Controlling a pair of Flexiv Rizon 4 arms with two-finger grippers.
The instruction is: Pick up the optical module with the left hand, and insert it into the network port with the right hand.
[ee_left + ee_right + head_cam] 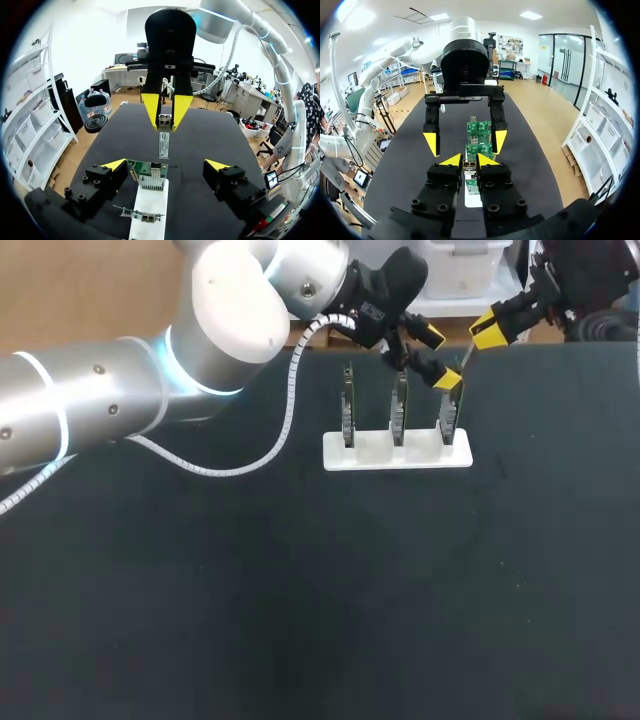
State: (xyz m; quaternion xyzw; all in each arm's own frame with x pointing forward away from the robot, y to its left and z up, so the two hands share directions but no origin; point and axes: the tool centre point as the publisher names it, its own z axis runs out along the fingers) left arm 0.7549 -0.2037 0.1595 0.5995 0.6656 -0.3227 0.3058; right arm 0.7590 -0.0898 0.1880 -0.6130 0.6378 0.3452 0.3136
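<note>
Black table (300, 590), slim silver optical module (164, 142)

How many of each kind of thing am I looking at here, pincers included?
Circuit boards, standing upright: 3
White stand: 1
Optical module: 1
Left pincer, right pincer: 2
Total: 7

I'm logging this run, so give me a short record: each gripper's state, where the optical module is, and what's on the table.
optical module: held over the cards, not yet inserted
right gripper: shut on the optical module
left gripper: open, fingers wide apart, holding nothing
network cards: three, upright in a row
white holder: carries the network cards
table: black surface
</note>
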